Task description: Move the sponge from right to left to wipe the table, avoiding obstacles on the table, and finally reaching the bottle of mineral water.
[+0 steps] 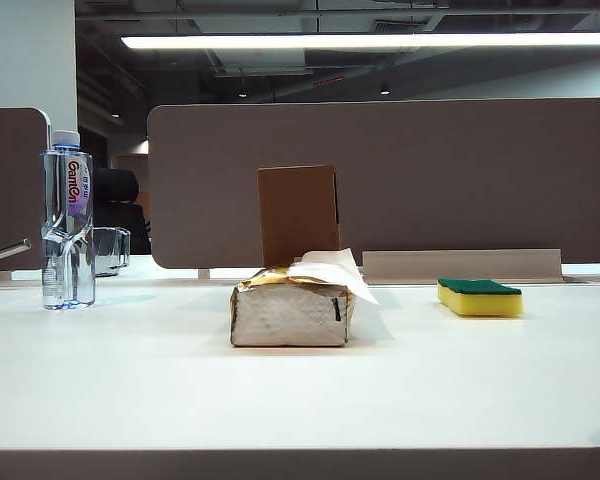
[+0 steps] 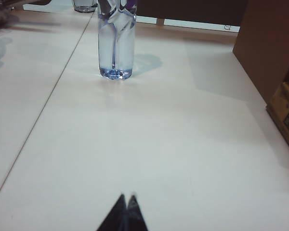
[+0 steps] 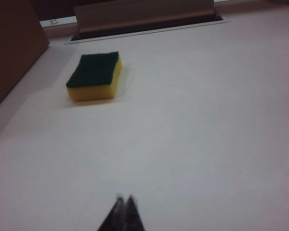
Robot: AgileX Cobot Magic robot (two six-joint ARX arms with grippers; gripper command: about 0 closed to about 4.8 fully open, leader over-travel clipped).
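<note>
Both tools, left (image 2: 125,198) and right (image 3: 124,198), are hovering pinched together and empty, while the sponge (image 1: 480,297) is lying at the surface's (image 1: 300,385) right, tissue pack (image 1: 292,310) and box (image 1: 298,215) blocking its path toward the bottle (image 1: 68,225).

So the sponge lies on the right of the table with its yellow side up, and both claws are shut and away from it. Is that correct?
One detail is wrong: the sponge lies with its dark green scouring side up and the yellow foam below, as the right wrist view shows. The rest holds: it is on the right of the table, and the right claw and left claw are shut, away from it.
</note>
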